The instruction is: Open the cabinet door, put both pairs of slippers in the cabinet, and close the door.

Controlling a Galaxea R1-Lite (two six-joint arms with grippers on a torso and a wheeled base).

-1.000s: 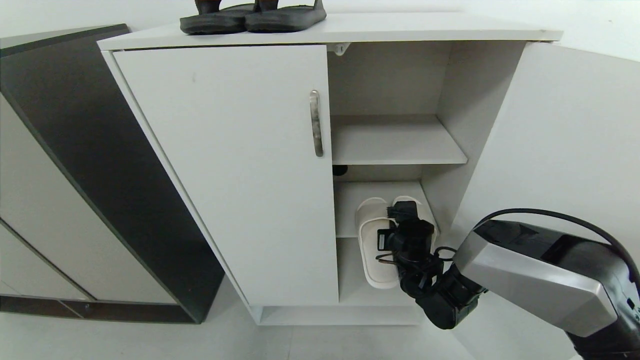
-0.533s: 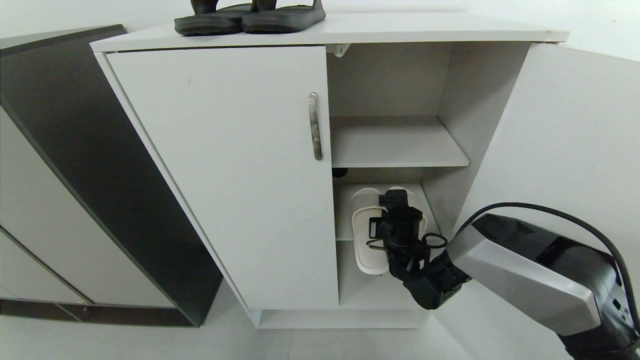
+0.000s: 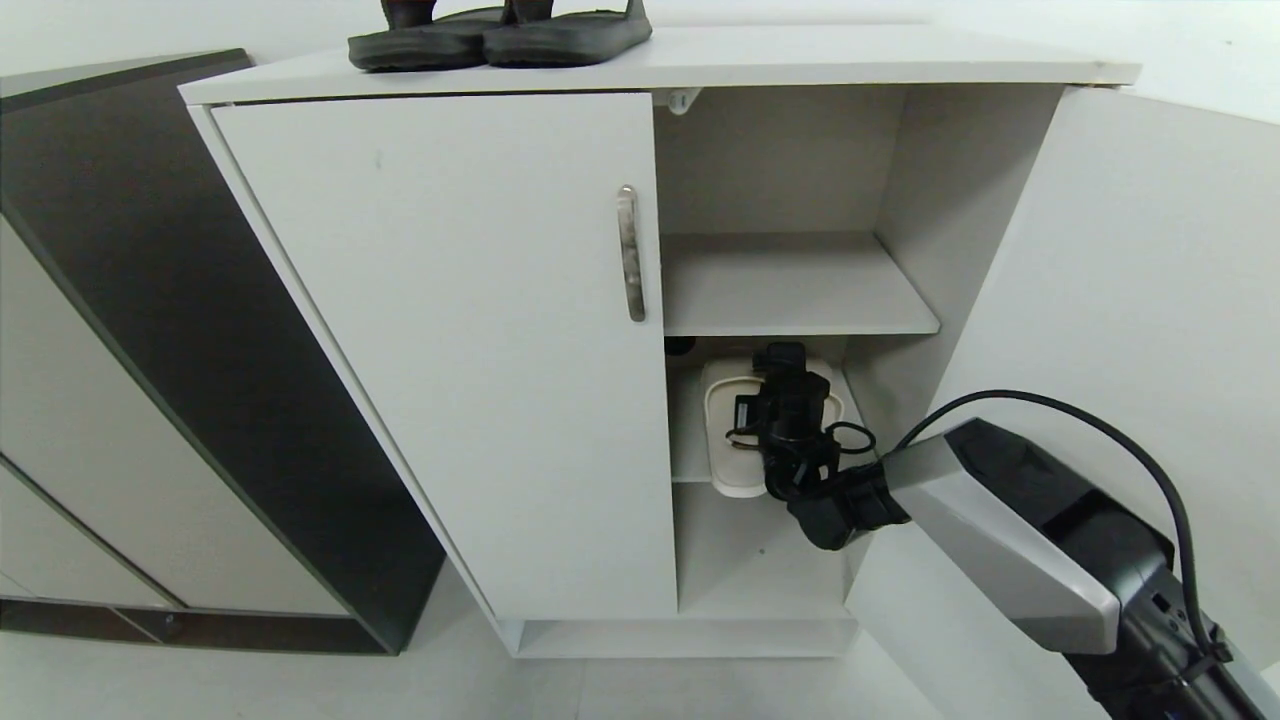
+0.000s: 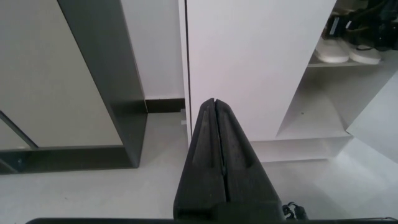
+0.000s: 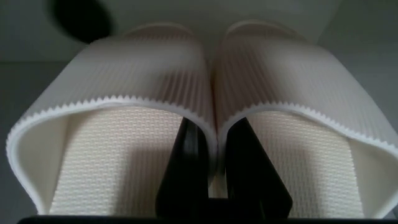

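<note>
Up at the upper left of the head view, the black slippers [image 3: 500, 40] sit on top of the cabinet [image 3: 900, 70], not yet stowed. Below them are the shut left door [image 3: 450, 350] and its handle [image 3: 629, 252]. My left pincer [image 4: 216, 124] is held level out in front of the cabinet, its fingers pressed together on nothing, so it cannot catch anything that falls.

At centre frame the white slippers [image 3: 722, 440] lie on the middle shelf [image 3: 685, 440], toes inward and heels about at its front edge. My right pincer [image 3: 785, 385] is clamped on their two inner side walls, pinched together between my fingers [image 5: 186, 168]. I see two risks here:
- If I let go with the heels this far forward, the pair may tip off onto the bottom board.
- My fingers sit inside the slippers under the straps, so as I draw back they may drag the soft foam out with them.

At the right of the frame, the open right door [image 3: 1130, 300] stands just beside my forearm. A wide swing on the way out could knock it, and heels left proud of the shelf would likely stop it from closing
</note>
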